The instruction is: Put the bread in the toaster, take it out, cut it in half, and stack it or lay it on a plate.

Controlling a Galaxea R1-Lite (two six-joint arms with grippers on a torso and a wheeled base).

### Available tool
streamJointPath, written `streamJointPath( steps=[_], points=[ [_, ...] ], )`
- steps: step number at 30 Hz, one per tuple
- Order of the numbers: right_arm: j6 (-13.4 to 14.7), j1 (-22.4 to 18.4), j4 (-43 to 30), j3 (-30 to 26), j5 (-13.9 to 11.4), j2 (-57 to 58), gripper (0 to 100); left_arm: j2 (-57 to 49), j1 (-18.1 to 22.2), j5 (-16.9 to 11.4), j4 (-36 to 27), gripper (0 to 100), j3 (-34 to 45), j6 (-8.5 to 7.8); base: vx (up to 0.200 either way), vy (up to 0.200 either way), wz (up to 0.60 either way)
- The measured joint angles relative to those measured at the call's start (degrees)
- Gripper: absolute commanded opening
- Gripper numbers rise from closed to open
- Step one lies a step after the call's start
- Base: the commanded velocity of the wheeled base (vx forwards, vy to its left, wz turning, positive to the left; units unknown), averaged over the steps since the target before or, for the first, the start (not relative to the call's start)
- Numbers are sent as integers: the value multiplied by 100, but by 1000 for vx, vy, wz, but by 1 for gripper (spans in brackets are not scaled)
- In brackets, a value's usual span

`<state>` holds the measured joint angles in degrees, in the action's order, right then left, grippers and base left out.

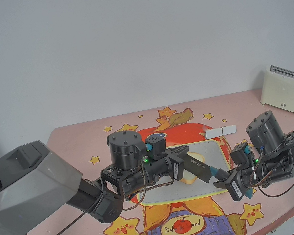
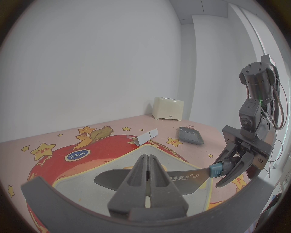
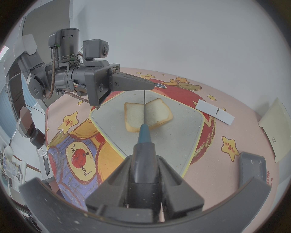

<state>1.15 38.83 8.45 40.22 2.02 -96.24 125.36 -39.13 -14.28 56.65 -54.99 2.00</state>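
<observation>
A slice of bread (image 3: 157, 113) lies on the grey cutting board (image 3: 182, 136) with a yellow rim. My right gripper (image 3: 145, 157) is shut on the blue-handled knife (image 3: 144, 133). The knife's dark blade (image 1: 199, 166) stands on edge across the middle of the bread (image 1: 189, 180). My left gripper (image 1: 184, 149) is shut, and its tip hovers just above the blade's far end, over the board (image 1: 166, 193). From the left wrist, the blade (image 2: 182, 180) runs behind my shut fingers (image 2: 136, 176) to the right gripper (image 2: 232, 170).
The cream toaster (image 1: 284, 90) stands at the table's back right corner. A dark plate (image 3: 252, 165) lies on the table between the board and the toaster. A folded white card (image 1: 221, 131) sits behind the board. The table's front edge is close to my right arm.
</observation>
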Motion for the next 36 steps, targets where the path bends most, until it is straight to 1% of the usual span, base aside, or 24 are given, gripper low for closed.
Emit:
streamJointPath(
  steps=[17,36],
  points=[
    [5,0,-27,182,-2,2,0,22,13,21,33,0,119,-4,0,0,0],
    [18,-11,26,44,-2,-20,0,11,5,5,-2,0,89,-1,0,0,0]
  ],
)
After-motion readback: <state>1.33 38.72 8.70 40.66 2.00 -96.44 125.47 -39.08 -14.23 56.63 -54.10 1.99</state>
